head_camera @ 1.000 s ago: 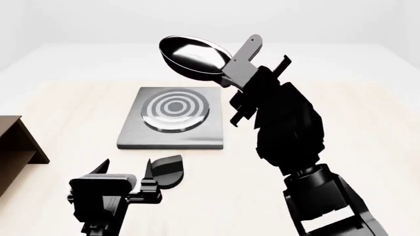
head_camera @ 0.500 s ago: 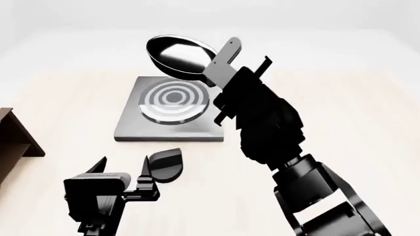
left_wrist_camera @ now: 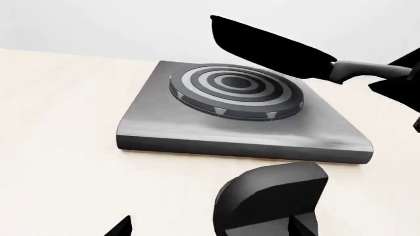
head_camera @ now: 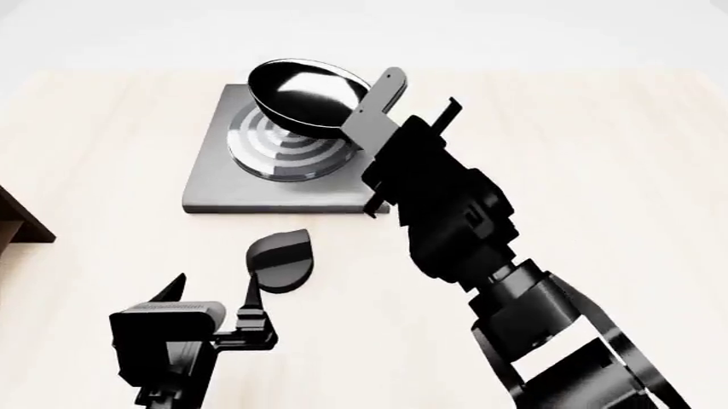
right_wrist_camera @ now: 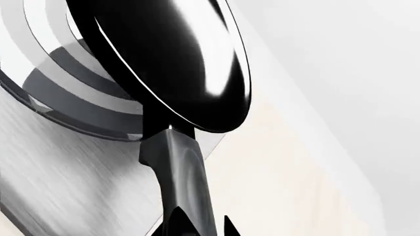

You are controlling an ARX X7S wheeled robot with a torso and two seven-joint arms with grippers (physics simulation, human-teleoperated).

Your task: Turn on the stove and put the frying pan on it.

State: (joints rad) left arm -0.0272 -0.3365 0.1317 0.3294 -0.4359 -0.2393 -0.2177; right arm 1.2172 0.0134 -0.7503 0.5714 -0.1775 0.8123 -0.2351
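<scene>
The grey stove (head_camera: 216,183) lies on the table, with its ringed burner (head_camera: 273,143) partly behind the frying pan (head_camera: 305,92). My right gripper (head_camera: 384,128) is shut on the pan's handle (head_camera: 376,104). It holds the pan tilted in the air over the burner's far right side. The right wrist view shows the pan (right_wrist_camera: 177,59), its handle (right_wrist_camera: 180,182) and the burner (right_wrist_camera: 52,93) below it. A black rounded knob-like piece (head_camera: 282,260) sits in front of the stove. My left gripper (head_camera: 213,294) is open and empty just beside this piece (left_wrist_camera: 272,196).
A dark brown wooden shelf (head_camera: 17,217) shows at the left edge. The pale wooden table (head_camera: 592,170) stretches right of the stove. My right arm crosses the stove's near right corner in the head view.
The pan has come from beyond the stove to over the burner and dropped lower. The head view has shifted, so the stove sits higher in the picture. The left gripper has stayed put.
</scene>
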